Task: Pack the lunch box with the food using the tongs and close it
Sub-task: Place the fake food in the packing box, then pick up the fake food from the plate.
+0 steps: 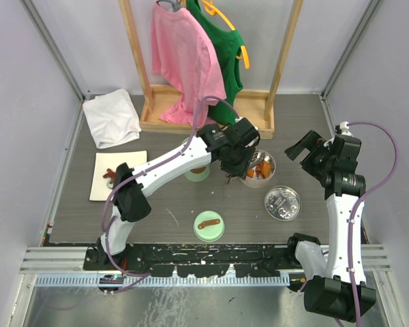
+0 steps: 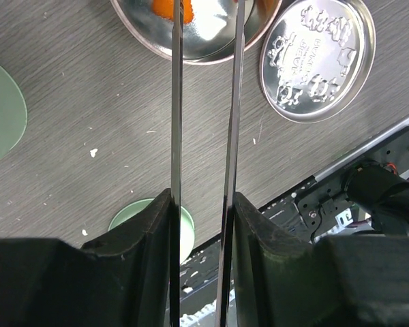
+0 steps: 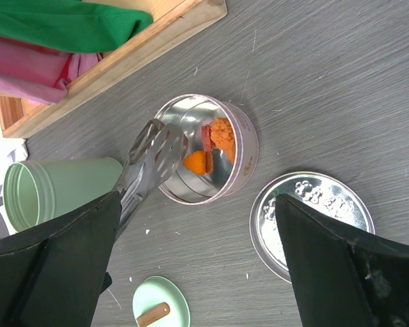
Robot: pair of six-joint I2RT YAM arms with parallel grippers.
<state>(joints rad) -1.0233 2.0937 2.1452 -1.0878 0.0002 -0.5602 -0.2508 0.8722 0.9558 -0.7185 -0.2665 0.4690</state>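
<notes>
Grey tabletop [image 1: 170, 197] from above: the left gripper [image 1: 233, 167] hangs beside the round lunch box [image 1: 273, 165], with the right gripper [image 1: 305, 151] well apart from both. Left wrist view: its fingers [image 2: 146, 228] pinch the tongs [image 2: 176, 102], whose tips reach over the food [image 2: 165, 7] (orange pieces in the tin). Right wrist view: the right fingers [image 3: 61, 259] are splayed wide and hold nothing.

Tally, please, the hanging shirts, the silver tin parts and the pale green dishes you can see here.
Hanging shirts: 2 (pink shirt, green shirt)
Silver tin parts: 2 (tin, lid)
Pale green dishes: 2 (cup, saucer)
Total: 6
</notes>
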